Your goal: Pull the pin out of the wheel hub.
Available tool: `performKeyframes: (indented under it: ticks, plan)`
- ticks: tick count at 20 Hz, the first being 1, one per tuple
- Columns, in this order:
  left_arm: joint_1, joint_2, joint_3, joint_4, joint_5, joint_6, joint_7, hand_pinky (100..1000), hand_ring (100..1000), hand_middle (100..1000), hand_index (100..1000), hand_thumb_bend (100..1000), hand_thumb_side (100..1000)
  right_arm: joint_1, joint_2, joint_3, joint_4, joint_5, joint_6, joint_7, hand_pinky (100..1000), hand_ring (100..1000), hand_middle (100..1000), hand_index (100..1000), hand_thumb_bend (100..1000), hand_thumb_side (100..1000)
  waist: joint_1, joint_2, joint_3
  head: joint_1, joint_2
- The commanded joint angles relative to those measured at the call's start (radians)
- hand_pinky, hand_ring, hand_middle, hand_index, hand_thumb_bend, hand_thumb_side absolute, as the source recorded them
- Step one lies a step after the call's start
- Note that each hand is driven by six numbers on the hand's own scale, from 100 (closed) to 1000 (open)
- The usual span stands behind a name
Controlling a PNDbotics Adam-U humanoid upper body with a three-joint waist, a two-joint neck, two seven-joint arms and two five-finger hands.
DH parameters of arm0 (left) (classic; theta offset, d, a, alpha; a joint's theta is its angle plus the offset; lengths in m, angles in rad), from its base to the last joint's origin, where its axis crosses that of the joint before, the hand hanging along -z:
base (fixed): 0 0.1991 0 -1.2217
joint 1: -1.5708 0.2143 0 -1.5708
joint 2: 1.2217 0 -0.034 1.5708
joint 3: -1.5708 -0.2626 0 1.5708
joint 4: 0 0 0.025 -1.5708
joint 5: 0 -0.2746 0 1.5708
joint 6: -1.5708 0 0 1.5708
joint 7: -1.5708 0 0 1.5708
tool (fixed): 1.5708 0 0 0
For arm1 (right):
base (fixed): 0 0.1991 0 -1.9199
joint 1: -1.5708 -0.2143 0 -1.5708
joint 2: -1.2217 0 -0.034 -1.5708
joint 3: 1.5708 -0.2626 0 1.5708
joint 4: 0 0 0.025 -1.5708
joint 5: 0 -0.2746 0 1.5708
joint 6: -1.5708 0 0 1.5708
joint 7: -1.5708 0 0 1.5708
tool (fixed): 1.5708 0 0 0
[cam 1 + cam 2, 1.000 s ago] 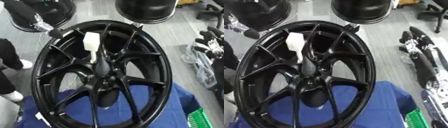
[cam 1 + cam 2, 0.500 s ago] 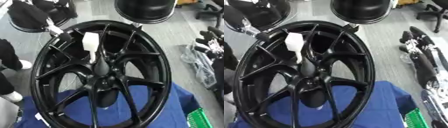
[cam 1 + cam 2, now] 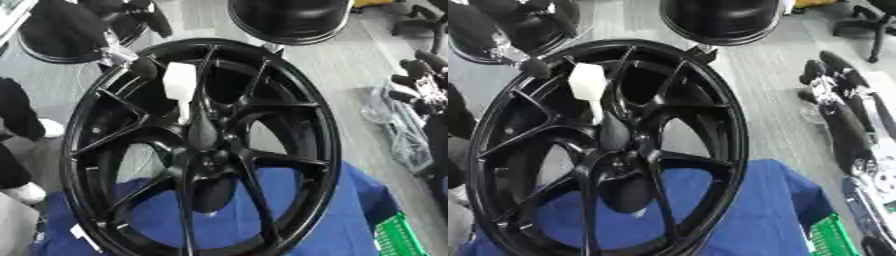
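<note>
1. In the middle of what we see stands a big black wheel, with thin spokes that run out from its hub to the rim.
2. The white pin sticks up out of the hub. Its wide white top is above the hub, and its thin stem goes down at the hub's upper left edge. The pin is still in the wheel.
3. Under the bottom part of the wheel we see a blue cloth. It shows through the gaps between the spokes too.
4. At the upper left of the wheel, our left hand comes in. It is black and silver, and its dark tip is at the wheel's rim. It is near the pin but not on it. We cannot tell if its fingers are spread or curled.
5. To the right of the wheel, our right hand shows as black fingers with silver parts, well away from the wheel. Its fingers are spread open.
6. Above the wheel sits a round black thing on the grey floor.
7. At the bottom right of the wheel, past the blue cloth, we see a green basket.
</note>
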Motion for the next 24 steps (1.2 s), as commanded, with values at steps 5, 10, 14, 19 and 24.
performKeyframes:
  ticks: [5, 10, 14, 19, 24]
  plan:
    - [-0.025, 0.029, -0.035, -0.101, -0.025, -0.015, 0.001, 988, 922, 818, 866, 677, 534, -0.007, -0.02, 0.0, -0.006, 0.0, 0.004, -0.002, 806, 845, 844, 922, 255, 561, 0.0, -0.026, -0.002, -0.004, -0.012]
    - [-0.022, 0.036, -0.053, -0.142, -0.054, -0.023, 0.001, 982, 926, 829, 869, 688, 493, -0.007, -0.021, 0.0, -0.006, 0.0, 0.004, -0.001, 806, 845, 843, 922, 255, 560, 0.0, -0.026, -0.003, -0.003, -0.019]
    - [-0.021, 0.036, -0.053, -0.146, -0.139, -0.04, 0.001, 974, 929, 836, 869, 701, 426, -0.008, -0.021, 0.0, -0.005, 0.0, 0.004, -0.001, 805, 844, 843, 922, 255, 560, 0.0, -0.026, -0.004, 0.002, -0.021]
    - [-0.019, 0.015, -0.048, -0.113, -0.204, -0.05, 0.001, 964, 924, 834, 871, 663, 362, -0.011, -0.019, 0.001, -0.006, -0.002, 0.005, 0.0, 806, 845, 843, 922, 251, 560, -0.001, -0.026, -0.007, 0.004, -0.022]
    - [-0.018, -0.001, -0.05, -0.086, -0.216, -0.05, 0.001, 958, 925, 841, 862, 644, 305, -0.015, -0.018, 0.001, -0.004, -0.004, 0.005, 0.002, 806, 842, 840, 922, 255, 558, 0.0, -0.026, -0.011, 0.007, -0.021]
